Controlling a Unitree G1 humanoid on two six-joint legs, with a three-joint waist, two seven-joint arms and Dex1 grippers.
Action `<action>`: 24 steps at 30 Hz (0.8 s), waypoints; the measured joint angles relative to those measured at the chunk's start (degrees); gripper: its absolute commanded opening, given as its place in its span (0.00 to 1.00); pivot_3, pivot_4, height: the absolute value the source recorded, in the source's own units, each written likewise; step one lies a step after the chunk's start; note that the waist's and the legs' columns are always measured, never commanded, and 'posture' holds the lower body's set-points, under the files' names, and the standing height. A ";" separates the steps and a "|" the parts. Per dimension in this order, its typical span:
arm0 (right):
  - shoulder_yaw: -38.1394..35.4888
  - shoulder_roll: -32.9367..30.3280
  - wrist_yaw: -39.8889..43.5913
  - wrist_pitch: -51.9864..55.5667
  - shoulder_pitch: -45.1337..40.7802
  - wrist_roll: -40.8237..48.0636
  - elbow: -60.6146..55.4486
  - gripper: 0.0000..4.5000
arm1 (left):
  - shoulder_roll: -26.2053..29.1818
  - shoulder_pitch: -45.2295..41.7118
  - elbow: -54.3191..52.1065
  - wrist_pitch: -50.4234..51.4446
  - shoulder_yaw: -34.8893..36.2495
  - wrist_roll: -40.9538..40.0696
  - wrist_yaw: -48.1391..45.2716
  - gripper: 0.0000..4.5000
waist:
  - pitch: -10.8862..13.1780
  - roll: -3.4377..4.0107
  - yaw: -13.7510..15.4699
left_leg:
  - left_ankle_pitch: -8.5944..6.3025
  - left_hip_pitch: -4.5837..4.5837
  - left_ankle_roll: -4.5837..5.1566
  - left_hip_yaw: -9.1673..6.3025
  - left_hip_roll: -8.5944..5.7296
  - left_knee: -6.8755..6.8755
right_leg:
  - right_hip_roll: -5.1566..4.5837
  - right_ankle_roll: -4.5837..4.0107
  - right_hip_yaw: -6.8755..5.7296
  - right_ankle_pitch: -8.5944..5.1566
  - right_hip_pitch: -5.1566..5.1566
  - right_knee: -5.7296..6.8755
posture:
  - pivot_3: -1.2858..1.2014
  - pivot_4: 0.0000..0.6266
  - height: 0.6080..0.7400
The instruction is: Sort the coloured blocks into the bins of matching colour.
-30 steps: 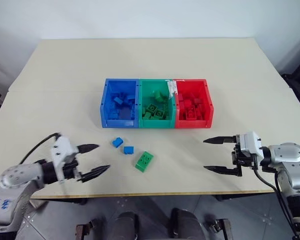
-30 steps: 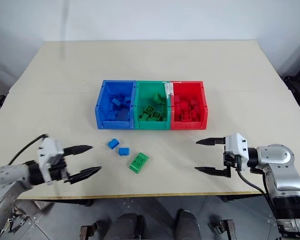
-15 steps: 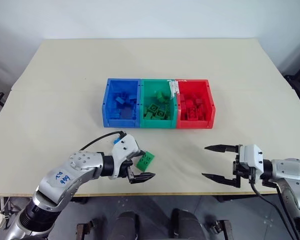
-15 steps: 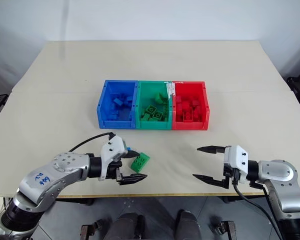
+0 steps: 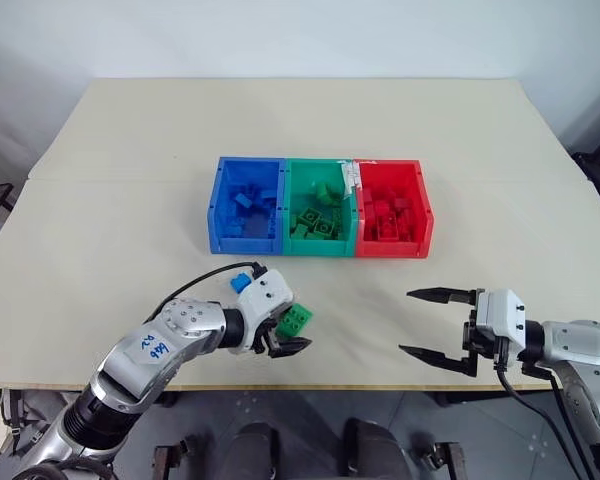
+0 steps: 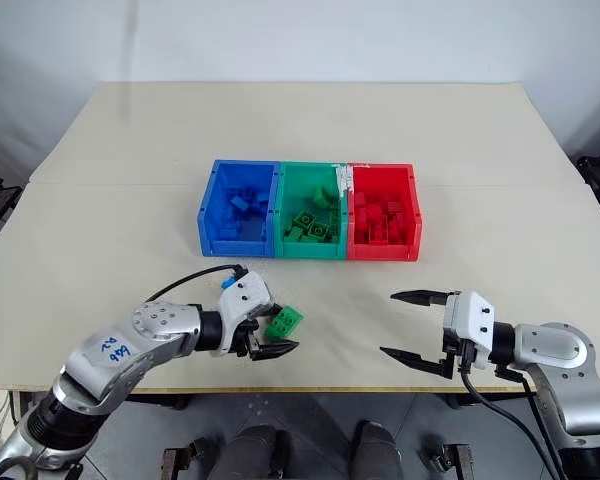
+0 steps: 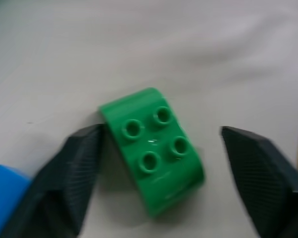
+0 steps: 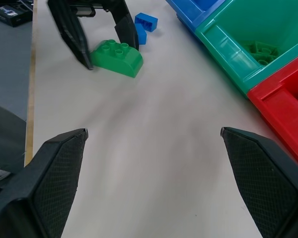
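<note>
Straddling the green block (image 7: pixel 151 161), the left gripper (image 5: pixel 281 334) sits low on the table (image 5: pixel 130 180) w/ fingers partly open; one finger (image 7: pixel 74 168) touches the block's end, the other stands apart, so no grip yet. Block lies flat, studs up, btwn the fingers. A blue block (image 8: pixel 146 20) lies just behind that gripper, a second beside it. Right gripper (image 5: pixel 442 325) hovers wide open, holding nothing, well apart from the blocks. Blue bin (image 5: pixel 217 205), green bin (image 5: pixel 285 200) and red bin (image 5: pixel 425 205) stand in a row beyond both grippers.
</note>
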 measured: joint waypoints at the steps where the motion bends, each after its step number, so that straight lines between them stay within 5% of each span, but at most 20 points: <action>1: 0.00 0.00 -0.01 -0.01 -0.10 0.00 0.04 1.00 | 0.01 -0.03 0.14 -0.09 0.10 0.28 0.07 0.59 | 0.00 0.00 -0.02 | 0.00 0.00 0.00 0.00 0.00 0.00 | 0.00 0.00 0.00 0.00 0.00 0.00 | 0.52 0.24 1.00; 5: 0.00 0.00 0.01 -0.27 -0.41 0.00 0.26 1.00 | 0.17 0.10 0.21 -0.89 0.69 0.71 -0.44 0.33 | 0.00 0.00 -0.03 | 0.00 -0.01 0.00 0.00 0.00 0.00 | 0.00 0.00 -0.01 0.00 0.00 -0.01 | 0.52 0.24 1.00; 11: -1.08 1.71 -1.83 0.91 3.28 2.58 -2.33 1.00 | -0.56 -0.35 6.41 -14.25 3.82 -0.50 -9.65 0.33 | 0.00 -0.01 0.29 | 0.00 -0.13 0.00 0.07 0.00 0.06 | 0.00 0.00 -0.12 0.00 -0.02 -0.03 | 0.52 0.24 1.00; 17: -6.09 9.32 -13.78 4.07 1.85 7.42 -4.98 1.00 | -7.64 -14.24 19.28 -22.32 10.26 0.43 -8.53 0.33 | 0.01 -0.04 0.56 | 0.01 -0.17 0.01 0.07 -0.03 0.31 | -0.01 0.03 -0.11 0.02 0.01 0.13 | 0.52 0.24 1.00; 24: -9.93 12.79 -23.32 4.54 -0.73 7.86 -4.92 1.00 | -15.20 -25.25 40.28 -36.97 9.54 9.00 -6.48 0.33 | 0.01 -0.03 0.70 | 0.00 -0.22 0.05 0.12 -0.09 0.27 | 0.00 0.05 -0.13 0.02 -0.04 0.10 | 0.52 0.24 1.00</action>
